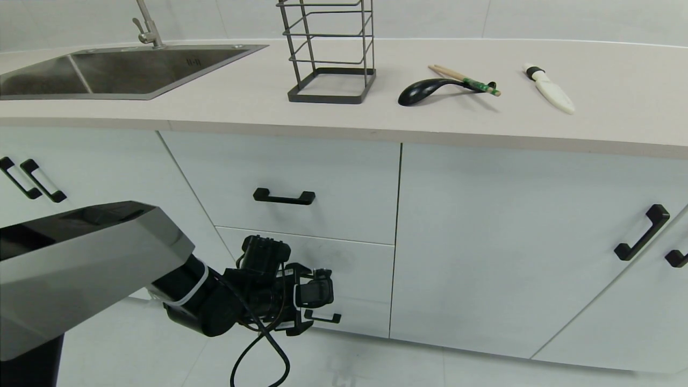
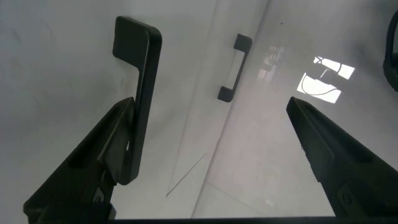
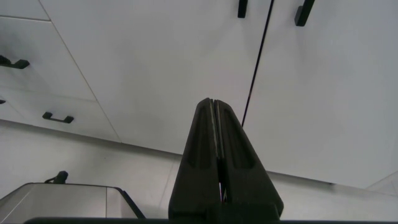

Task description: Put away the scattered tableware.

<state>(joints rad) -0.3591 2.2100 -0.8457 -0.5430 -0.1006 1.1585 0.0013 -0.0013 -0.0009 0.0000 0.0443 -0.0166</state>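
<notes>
On the pale counter (image 1: 226, 110) lie a black spoon (image 1: 422, 91), a pair of wooden chopsticks (image 1: 463, 79) resting across the spoon's handle, and a white knife (image 1: 552, 91) further right. A black wire rack (image 1: 330, 59) stands to the left of them, with nothing in it. My left gripper (image 1: 318, 298) (image 2: 209, 109) hangs low in front of the lower drawer, open and holding nothing. One of its fingers (image 2: 106, 155) is right beside a black drawer handle (image 2: 138, 93). My right gripper (image 3: 214, 106) is shut with nothing in it and faces the white cabinet doors.
A steel sink (image 1: 134, 70) with a faucet (image 1: 146, 24) fills the counter's left end. White cabinet fronts with black handles (image 1: 284, 196) (image 1: 642, 232) run below the counter. Bare counter lies between the rack and the sink, and right of the knife.
</notes>
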